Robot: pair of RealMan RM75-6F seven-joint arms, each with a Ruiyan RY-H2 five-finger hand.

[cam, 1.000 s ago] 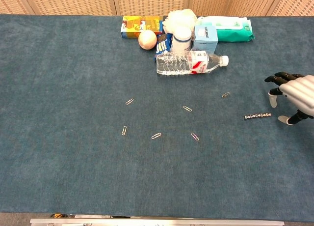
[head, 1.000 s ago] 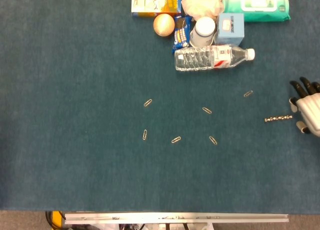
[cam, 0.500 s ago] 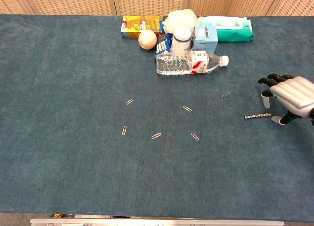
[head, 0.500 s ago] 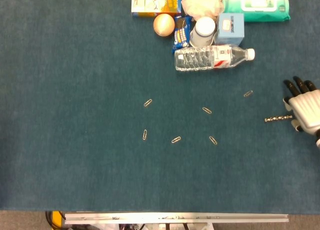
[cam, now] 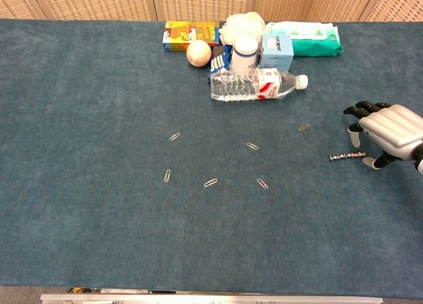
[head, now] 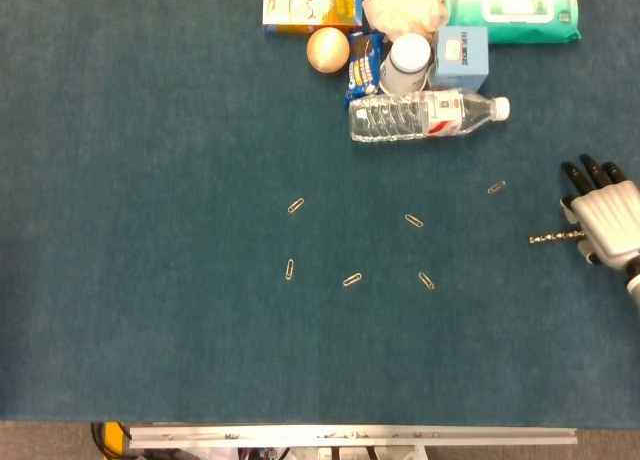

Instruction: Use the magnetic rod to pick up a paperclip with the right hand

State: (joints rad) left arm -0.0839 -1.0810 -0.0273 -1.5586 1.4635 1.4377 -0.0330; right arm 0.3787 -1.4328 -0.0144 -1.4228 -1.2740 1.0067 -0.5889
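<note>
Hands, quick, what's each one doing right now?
Left hand: not in view.
Right hand: fingers apart over the end of the magnetic rod, which lies on the table; not gripped yet.

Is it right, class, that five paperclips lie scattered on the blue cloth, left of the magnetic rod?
Not quite: there are six paperclips, not five. The head view shows them all on the blue cloth, left of the magnetic rod.

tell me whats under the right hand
The right hand hangs over the near end of the magnetic rod, which lies on the blue table. Whether the fingers touch the covered end cannot be seen.
</note>
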